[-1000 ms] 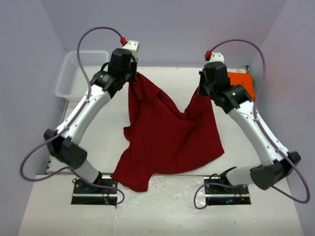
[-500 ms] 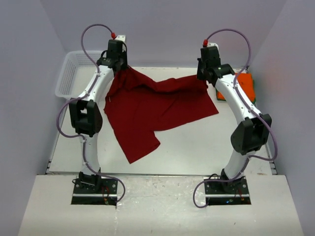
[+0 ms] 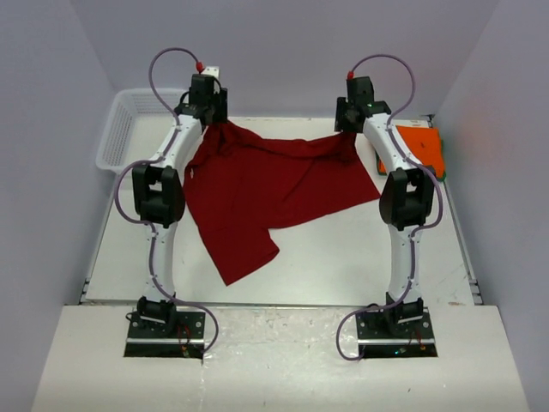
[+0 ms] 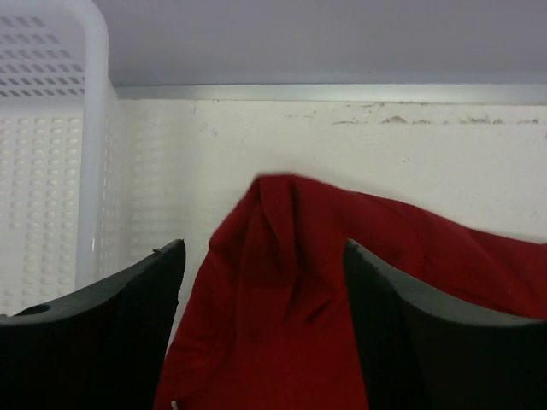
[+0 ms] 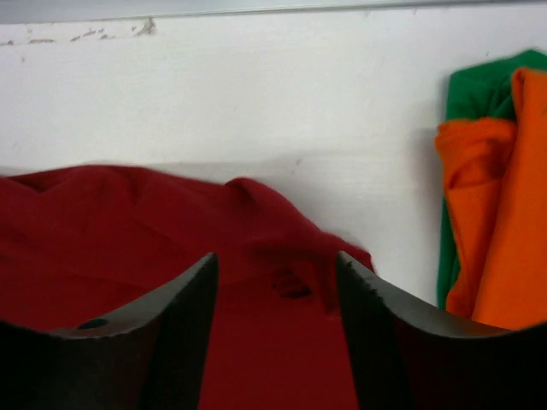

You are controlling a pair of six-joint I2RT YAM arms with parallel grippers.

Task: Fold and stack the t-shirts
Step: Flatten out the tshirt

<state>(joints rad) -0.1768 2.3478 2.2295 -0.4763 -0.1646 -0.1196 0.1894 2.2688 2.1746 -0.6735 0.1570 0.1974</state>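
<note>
Nearest the arm bases, a narrow lobe of the red shirt [image 3: 274,193] is seen reaching toward the near left of the table [image 3: 360,257]. Beyond that lobe the shirt is spread flat, its long axis running left to right across the far half of the table.

The far edge is bunched up at both ends. The left bunch lies between the fingers of the left gripper [image 4: 263,256], and the right bunch lies between those of the right gripper [image 5: 275,260]. Both sets of jaws are seen standing apart, and the cloth is not pinched by either, so nothing is judged to be held.

The shirt therefore lies directly below each gripper and nearward from it. Each far corner is nearest to the arm on its own side, and the near lobe is closer to the left arm. A fold is judged to call for the far edge to be taken and drawn nearward.

At the far right an orange shirt [image 5: 504,213] is stacked on a green shirt [image 5: 474,85], just beside the red shirt's right corner. A basket [image 3: 116,137] stands at the far left.

No brand, label or writing can be read.
</note>
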